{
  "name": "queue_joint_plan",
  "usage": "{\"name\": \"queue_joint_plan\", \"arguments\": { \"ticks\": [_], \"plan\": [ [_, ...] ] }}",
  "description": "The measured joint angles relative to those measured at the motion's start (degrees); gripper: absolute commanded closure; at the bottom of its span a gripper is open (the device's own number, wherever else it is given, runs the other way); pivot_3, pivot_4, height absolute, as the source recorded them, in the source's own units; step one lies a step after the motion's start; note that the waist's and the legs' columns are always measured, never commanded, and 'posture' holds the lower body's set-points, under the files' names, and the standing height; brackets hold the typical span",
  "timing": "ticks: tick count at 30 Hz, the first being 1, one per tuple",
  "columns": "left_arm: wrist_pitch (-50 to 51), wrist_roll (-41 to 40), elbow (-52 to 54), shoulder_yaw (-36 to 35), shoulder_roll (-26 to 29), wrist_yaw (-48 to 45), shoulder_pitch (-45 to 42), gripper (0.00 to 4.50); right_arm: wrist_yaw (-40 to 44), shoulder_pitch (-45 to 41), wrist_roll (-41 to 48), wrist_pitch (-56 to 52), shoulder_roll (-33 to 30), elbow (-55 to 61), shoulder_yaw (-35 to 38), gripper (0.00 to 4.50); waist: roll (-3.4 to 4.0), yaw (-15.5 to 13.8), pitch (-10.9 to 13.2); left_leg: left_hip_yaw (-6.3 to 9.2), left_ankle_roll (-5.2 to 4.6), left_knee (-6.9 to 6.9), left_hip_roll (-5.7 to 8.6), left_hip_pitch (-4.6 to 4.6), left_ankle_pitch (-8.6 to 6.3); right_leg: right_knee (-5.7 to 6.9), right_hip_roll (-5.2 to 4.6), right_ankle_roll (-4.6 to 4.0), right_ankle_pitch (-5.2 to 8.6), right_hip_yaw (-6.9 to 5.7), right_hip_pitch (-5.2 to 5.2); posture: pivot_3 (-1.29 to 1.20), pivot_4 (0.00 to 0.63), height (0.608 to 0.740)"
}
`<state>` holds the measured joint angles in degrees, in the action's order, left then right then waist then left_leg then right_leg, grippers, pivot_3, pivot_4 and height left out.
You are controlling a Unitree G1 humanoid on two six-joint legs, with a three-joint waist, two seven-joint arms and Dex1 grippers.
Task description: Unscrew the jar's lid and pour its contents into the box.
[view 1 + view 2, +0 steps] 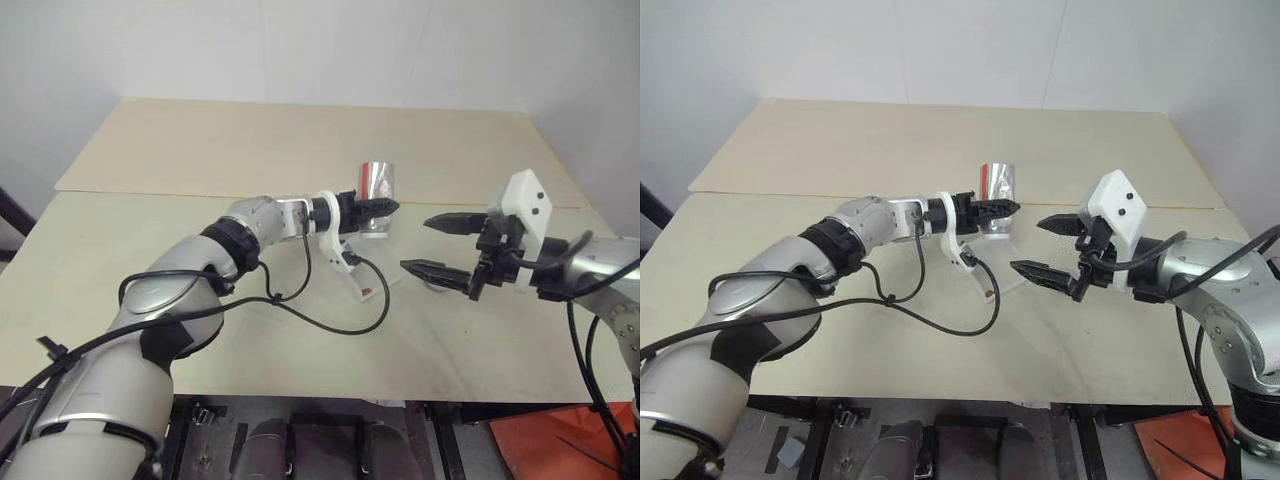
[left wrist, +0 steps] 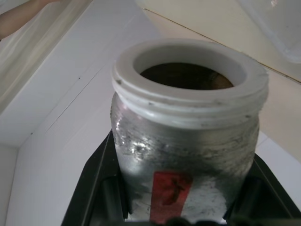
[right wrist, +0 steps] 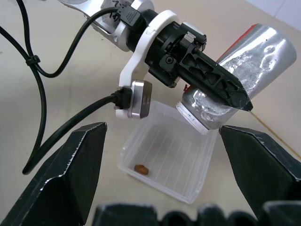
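Right gripper (image 1: 1042,245) hangs over the tabletop (image 1: 200,160) with its jaws spread wide, holding nothing. Just past it the clear box (image 3: 164,155) has one brown bit (image 3: 141,168) in it, and the left gripper (image 3: 221,84) is clamped on the lidless jar (image 1: 378,190), tipped with its mouth at the box's rim
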<state>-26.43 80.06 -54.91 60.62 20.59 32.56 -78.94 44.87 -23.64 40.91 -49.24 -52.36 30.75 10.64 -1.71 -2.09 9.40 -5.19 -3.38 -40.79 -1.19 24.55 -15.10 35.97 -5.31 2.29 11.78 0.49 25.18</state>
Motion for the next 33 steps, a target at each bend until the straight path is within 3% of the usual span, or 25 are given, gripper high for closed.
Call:
{"name": "queue_joint_plan", "arguments": {
  "ticks": [5,11,14,16,20,25,33],
  "plan": [
    [-3.2,-9.3,1.1,-7.6,2.4,-4.2,2.1,2.56,0.0,0.4,0.4,0.0,0.0,0.0,0.0,0.06,0.01,0.3,0.0,0.03,-0.01,0.0,-0.05,-0.04,0.0,0.1,-0.02,0.0,0.0,0.02,0.0,0.0,0.15,0.74],
    [-2.3,-31.8,7.3,-25.3,4.7,-19.8,13.4,2.56,0.2,0.6,0.8,0.4,0.1,-0.6,0.2,0.06,0.02,1.1,0.0,0.02,0.0,-0.05,-0.18,-0.12,0.01,0.13,-0.04,-0.01,0.0,0.01,-0.06,0.0,0.15,0.74],
    [8.2,-51.2,17.2,-38.4,-0.3,-32.9,22.6,2.56,0.7,0.1,0.6,1.4,0.6,-2.0,0.1,0.06,0.04,1.2,0.0,0.03,0.03,-0.12,-0.29,-0.14,0.02,0.21,-0.03,0.0,0.0,-0.02,-0.14,0.0,0.15,0.74],
    [23.5,-67.4,27.6,-48.4,-6.6,-40.9,28.4,2.56,1.2,-0.1,0.3,2.1,0.6,-2.9,0.0,0.06,0.03,1.2,0.0,0.05,0.07,-0.21,-0.33,-0.08,0.05,0.19,-0.01,0.01,-0.01,-0.06,-0.16,0.0,0.15,0.74],
    [43.0,-83.3,40.7,-58.2,-9.7,-47.2,32.7,2.56,1.7,-0.3,0.3,2.8,0.7,-3.7,-0.3,0.06,0.04,1.9,0.0,0.02,0.05,-0.15,-0.33,-0.27,0.03,0.12,0.14,0.01,-0.01,0.1,-0.17,0.0,0.15,0.74],
    [51.6,-89.2,45.6,-62.4,-9.5,-49.4,38.2,2.56,2.4,-0.4,0.2,2.8,0.7,-4.3,-0.5,0.06,0.06,2.2,0.0,0.06,0.06,-0.13,-0.3,-0.59,0.04,0.12,0.14,-0.01,-0.02,0.12,-0.45,0.0,0.15,0.74],
    [46.4,-89.7,45.1,-62.4,-10.1,-53.1,45.3,2.56,2.3,-0.4,0.2,2.8,0.7,-4.2,-0.6,0.06,0.06,1.4,0.0,0.1,0.03,-0.11,-0.3,-0.85,0.01,0.01,0.08,-0.02,-0.02,0.07,-0.79,0.0,0.15,0.74]
  ]
}}
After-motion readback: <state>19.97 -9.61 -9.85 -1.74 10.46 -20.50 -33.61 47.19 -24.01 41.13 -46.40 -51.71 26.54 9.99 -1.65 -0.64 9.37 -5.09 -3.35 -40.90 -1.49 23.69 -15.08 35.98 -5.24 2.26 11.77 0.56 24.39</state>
